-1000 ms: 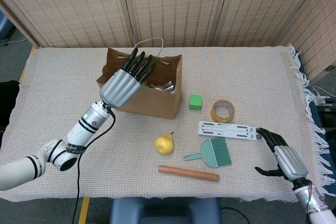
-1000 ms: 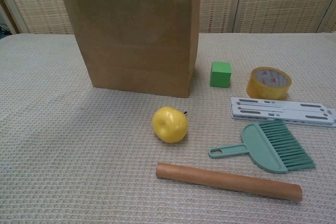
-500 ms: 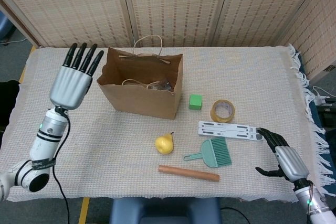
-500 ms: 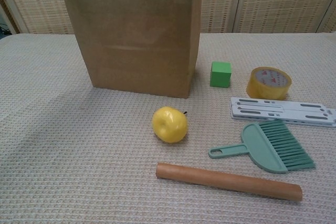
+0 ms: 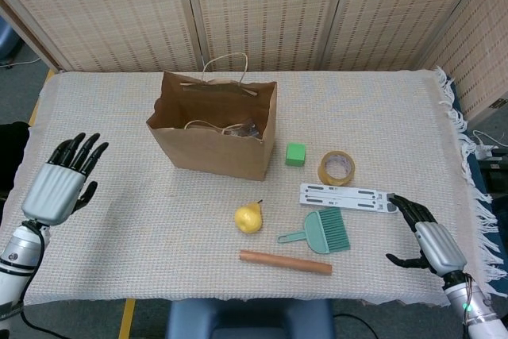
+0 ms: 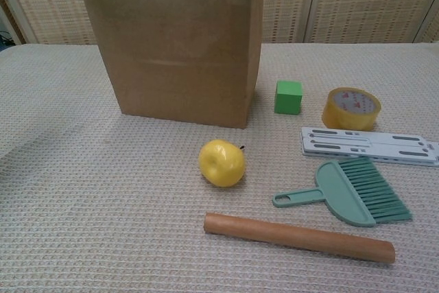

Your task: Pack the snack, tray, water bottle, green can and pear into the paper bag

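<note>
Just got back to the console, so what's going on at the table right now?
Neither robot hand holds anything. The left robot hand is open at the table's left edge, away from the paper bag. The right robot hand rests with its fingers apart near the front right corner. The bag stands upright and open with some items inside, hard to identify. The pear lies on the cloth in front of the bag, not yet packed.

Wall: folding screen (image 5: 262, 9) of woven beige panels in pale frames, standing behind the table.
Table: covered by a cream woven cloth (image 5: 119, 188) with a fringe on the right edge.
Floor: grey, with a yellow line (image 5: 125, 319) at bottom left.
Light: even, soft shadows.
</note>
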Action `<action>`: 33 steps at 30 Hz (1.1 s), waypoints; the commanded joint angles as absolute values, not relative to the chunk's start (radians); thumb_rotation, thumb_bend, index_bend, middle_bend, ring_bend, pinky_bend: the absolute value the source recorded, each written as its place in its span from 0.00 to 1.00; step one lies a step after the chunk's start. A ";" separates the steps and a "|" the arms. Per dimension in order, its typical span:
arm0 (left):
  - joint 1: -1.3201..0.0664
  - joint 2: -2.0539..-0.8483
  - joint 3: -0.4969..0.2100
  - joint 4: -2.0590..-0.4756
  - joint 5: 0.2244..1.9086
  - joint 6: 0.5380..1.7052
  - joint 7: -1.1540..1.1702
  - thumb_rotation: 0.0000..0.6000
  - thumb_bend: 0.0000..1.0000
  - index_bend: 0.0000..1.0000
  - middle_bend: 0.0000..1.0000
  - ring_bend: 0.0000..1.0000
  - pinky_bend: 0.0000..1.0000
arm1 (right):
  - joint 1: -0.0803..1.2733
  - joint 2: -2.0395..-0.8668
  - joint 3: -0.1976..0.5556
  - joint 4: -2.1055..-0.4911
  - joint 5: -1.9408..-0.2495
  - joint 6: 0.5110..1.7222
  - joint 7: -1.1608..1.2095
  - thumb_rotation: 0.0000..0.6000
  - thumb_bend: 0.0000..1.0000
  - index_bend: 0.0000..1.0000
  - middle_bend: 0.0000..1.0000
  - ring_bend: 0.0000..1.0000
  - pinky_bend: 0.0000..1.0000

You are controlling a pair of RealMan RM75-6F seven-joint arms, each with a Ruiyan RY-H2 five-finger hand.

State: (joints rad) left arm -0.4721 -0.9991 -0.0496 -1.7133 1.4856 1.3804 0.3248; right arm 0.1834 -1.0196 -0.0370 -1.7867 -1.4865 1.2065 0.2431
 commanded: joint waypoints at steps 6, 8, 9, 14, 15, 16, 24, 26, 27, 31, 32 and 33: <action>-0.471 -1.096 0.096 -1.595 1.809 1.352 0.156 1.00 0.36 0.01 0.00 0.00 0.16 | 0.184 -1.023 -0.037 -1.788 -1.482 1.202 0.225 1.00 0.08 0.00 0.00 0.00 0.00; -0.503 -1.112 0.096 -1.614 1.831 1.299 0.162 1.00 0.34 0.00 0.00 0.00 0.15 | 0.185 -1.023 -0.037 -1.788 -1.480 1.201 0.221 1.00 0.08 0.00 0.00 0.00 0.00; -0.521 -1.117 0.094 -1.620 1.836 1.266 0.173 1.00 0.33 0.00 0.00 0.00 0.14 | 0.185 -1.023 -0.037 -1.789 -1.480 1.200 0.221 1.00 0.08 0.00 0.00 0.00 0.00; -0.567 -1.129 0.085 -1.648 1.814 1.161 0.198 1.00 0.33 0.00 0.00 0.00 0.12 | 0.184 -1.022 -0.037 -1.789 -1.481 1.200 0.221 1.00 0.08 0.00 0.00 0.00 0.00; -0.583 -1.132 0.083 -1.669 1.794 1.117 0.202 1.00 0.33 0.00 0.00 0.00 0.11 | 0.184 -1.021 -0.038 -1.789 -1.481 1.200 0.222 1.00 0.08 0.00 0.00 0.00 0.00; -0.600 -1.136 0.077 -1.696 1.765 1.065 0.212 1.00 0.33 0.00 0.00 0.00 0.11 | 0.184 -1.020 -0.038 -1.789 -1.483 1.200 0.224 1.00 0.08 0.00 0.00 0.00 0.00; -0.726 -1.316 -0.021 -1.714 1.599 0.818 0.384 1.00 0.33 0.00 0.00 0.00 0.10 | 0.186 -1.018 -0.029 -1.789 -1.504 1.214 0.288 1.00 0.08 0.00 0.00 0.00 0.00; -0.742 -1.361 -0.035 -1.689 1.558 0.790 0.410 1.00 0.33 0.00 0.00 0.00 0.10 | 0.175 -1.040 -0.019 -1.760 -1.558 1.279 0.349 1.00 0.08 0.00 0.00 0.00 0.00; -0.747 -1.376 -0.037 -1.678 1.546 0.782 0.419 1.00 0.33 0.00 0.00 0.00 0.10 | 0.170 -1.050 -0.016 -1.746 -1.575 1.303 0.376 1.00 0.08 0.00 0.00 0.00 0.00; -0.766 -1.419 -0.032 -1.637 1.523 0.757 0.451 1.00 0.33 0.00 0.00 0.00 0.10 | 0.156 -1.079 -0.007 -1.700 -1.615 1.372 0.459 1.00 0.08 0.00 0.00 0.00 0.00; -0.770 -1.428 -0.030 -1.628 1.517 0.751 0.454 1.00 0.33 0.00 0.00 0.00 0.10 | 0.154 -1.085 -0.005 -1.689 -1.622 1.386 0.465 1.00 0.08 0.00 0.00 0.00 0.00; -0.774 -1.433 -0.028 -1.623 1.511 0.745 0.456 1.00 0.33 0.00 0.00 0.00 0.10 | 0.152 -1.089 -0.005 -1.683 -1.624 1.392 0.467 1.00 0.08 0.00 0.00 0.00 0.00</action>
